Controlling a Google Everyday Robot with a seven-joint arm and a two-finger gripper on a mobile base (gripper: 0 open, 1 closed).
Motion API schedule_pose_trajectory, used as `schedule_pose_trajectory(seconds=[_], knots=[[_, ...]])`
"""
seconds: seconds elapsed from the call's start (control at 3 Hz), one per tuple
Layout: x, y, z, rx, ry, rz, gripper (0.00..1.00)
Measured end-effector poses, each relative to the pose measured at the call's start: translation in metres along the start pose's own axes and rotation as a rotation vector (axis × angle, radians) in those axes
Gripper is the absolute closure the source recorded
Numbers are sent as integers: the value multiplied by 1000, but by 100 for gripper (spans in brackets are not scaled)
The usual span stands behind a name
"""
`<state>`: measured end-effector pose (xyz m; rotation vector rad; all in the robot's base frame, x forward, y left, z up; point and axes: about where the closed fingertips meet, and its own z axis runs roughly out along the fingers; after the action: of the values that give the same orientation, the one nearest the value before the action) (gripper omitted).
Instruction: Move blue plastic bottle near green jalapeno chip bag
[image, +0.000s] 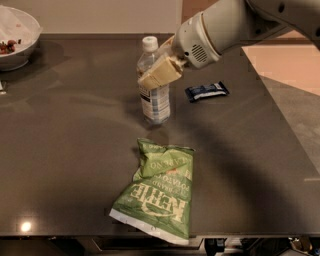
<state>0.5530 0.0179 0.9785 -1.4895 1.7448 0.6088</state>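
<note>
The blue plastic bottle (154, 102) is clear, with a white cap and a pale blue-and-white label. It stands upright at the middle of the dark table, just beyond the top end of the green jalapeno chip bag (159, 192). The bag is light green and wrinkled and lies flat near the table's front edge. My gripper (159, 75) reaches in from the upper right and is shut on the bottle's upper body. One cream finger (161, 72) crosses the front of the bottle. The bottle's base is at or just above the table surface.
A flat dark-blue snack wrapper (206, 91) lies to the right of the bottle. A white bowl (20, 25) with some food stands at the back left corner. The table's right edge (290, 130) runs diagonally, with floor beyond it.
</note>
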Motion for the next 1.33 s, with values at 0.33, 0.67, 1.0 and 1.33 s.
schedule_pose_trajectory(seconds=[0.33,0.67,1.0,1.33], knots=[[12,22,-7,-21,-24,4,100],[18,37,-5,-43,-42,0,100],[21,49,-2,-57,-45,-13,84],[24,58,2,-66,-42,-23,60]])
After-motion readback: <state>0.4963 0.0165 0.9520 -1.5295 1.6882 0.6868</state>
